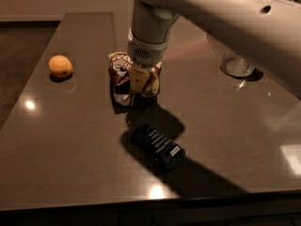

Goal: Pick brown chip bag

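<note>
The brown chip bag (119,75), wrinkly dark brown and cream with white lettering, sits crumpled at the middle of the dark table (70,140). My gripper (145,82) comes down on the bag's right side. Its cream fingers (138,79) are closed in on the foil, and the bag bunches up to their left. The bag's right part is hidden behind the fingers. I cannot tell whether the bag is off the table; a dark shadow lies just under it.
A dark blue wrapped packet (158,146) lies in front of the bag. An orange fruit (60,66) sits at the left. A clear glass (236,62) stands at the back right. The table's front edge is near the bottom of the view.
</note>
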### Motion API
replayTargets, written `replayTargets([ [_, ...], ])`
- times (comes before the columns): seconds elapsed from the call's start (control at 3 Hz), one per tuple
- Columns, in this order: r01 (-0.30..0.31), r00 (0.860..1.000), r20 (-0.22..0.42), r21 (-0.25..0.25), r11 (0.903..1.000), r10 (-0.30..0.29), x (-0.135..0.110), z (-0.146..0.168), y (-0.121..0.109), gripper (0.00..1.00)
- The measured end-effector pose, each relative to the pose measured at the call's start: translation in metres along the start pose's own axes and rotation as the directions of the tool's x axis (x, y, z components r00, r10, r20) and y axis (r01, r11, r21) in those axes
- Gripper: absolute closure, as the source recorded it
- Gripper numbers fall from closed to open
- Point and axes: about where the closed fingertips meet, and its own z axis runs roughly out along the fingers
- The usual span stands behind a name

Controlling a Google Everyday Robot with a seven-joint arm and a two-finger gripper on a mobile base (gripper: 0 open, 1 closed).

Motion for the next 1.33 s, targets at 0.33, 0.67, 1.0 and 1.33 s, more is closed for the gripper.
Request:
replayTargets([
  [0.33, -0.005, 0.997, 0.073, -0.043, 0.9991, 0.008, 0.001, -0.03, -0.015, 1.0],
  [0.67, -0.004, 0.988, 0.153, -0.061, 0.9982, 0.013, -0.002, -0.065, -0.028, 1.0],
  [1.0, 0.006, 0.973, 0.229, -0.063, 0.998, 0.009, -0.007, -0.101, -0.04, 1.0],
  [1.33, 0.012, 0.957, 0.292, -0.049, 0.9987, 0.003, -0.011, -0.132, -0.05, 1.0],
])
